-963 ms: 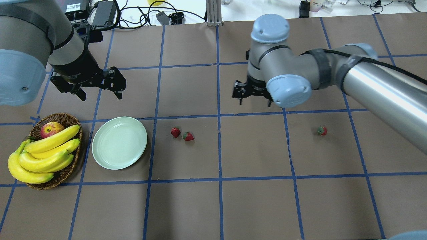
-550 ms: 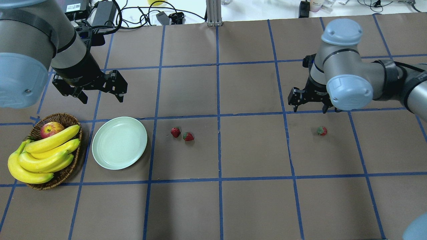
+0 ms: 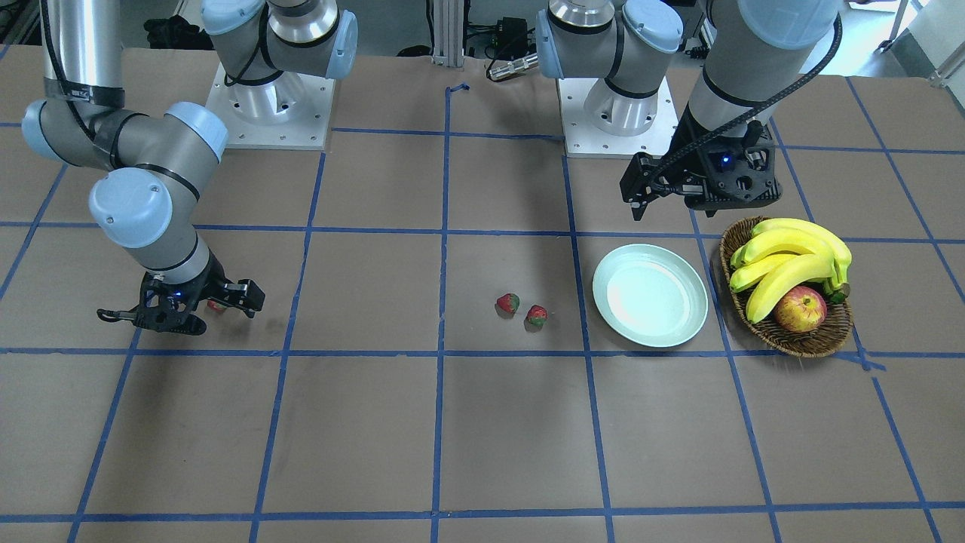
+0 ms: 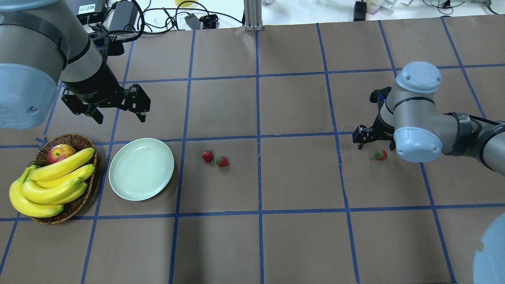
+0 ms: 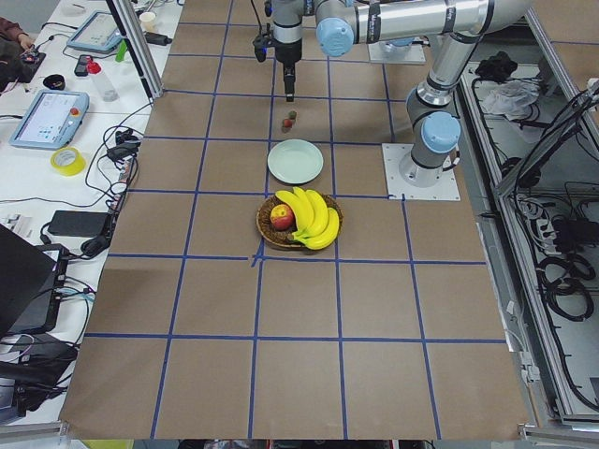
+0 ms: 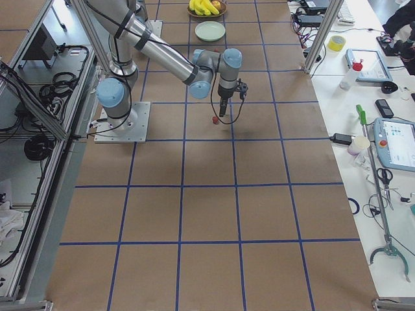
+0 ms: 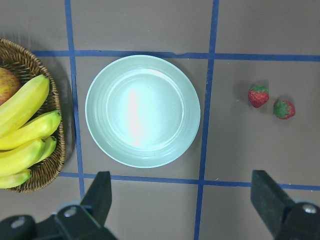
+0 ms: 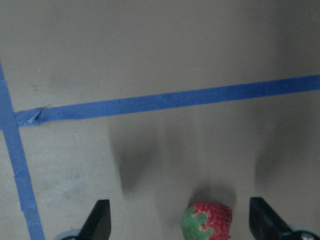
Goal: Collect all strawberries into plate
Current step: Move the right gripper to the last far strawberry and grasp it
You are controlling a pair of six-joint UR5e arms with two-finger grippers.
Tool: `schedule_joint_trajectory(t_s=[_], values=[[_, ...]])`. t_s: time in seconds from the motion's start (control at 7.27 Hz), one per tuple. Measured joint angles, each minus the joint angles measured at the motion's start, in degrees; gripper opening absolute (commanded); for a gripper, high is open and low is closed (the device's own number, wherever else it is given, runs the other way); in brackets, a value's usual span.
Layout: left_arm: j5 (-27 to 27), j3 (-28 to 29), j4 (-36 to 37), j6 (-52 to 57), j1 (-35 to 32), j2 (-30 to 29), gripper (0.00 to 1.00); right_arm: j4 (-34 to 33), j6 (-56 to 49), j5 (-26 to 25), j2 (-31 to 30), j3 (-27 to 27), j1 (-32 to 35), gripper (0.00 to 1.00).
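Rightward and down had gone the right gripper, which hung low over the lone strawberry with fingers spread; in its wrist view the berry lay on the table between them, untouched. Two more strawberries lay close together near the plate, on its right in the overhead view. Beyond the plate the left gripper hovered, fingers spread wide, gripping nothing. On the plate's other side stood a basket of bananas
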Motion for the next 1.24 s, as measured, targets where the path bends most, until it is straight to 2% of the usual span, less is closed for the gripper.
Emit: schedule_joint_trajectory(t_s=[0.14, 0.28, 0.41, 0.96, 1.24], values=[[0.0, 0.0, 0.0, 0.0, 0.0, 0.0, 1.00, -0.1, -0.3, -1.3, 0.2, 0.6, 0.0, 0.70], [0.0, 0.0, 0.0, 0.0, 0.0, -0.1, 1.00, 0.2, -0.4, -3.3, 0.2, 0.9, 0.0, 0.15], [0.1, -0.1, -0.1, 0.0, 0.0, 0.0, 1.00, 1.0, -0.3, -4.3, 0.2, 1.0, -0.1, 0.01], [0.0, -0.7, 0.0, 0.0, 0.0, 0.1, 1.00, 3.5, 0.5, -5.0, -0.2, -0.2, 0.1, 0.00], [-0.2, -0.4, 0.2, 0.0, 0.0, 0.1, 1.00, 6.8, 5.5, -2.8, -0.8, -2.6, 4.1, 0.00]])
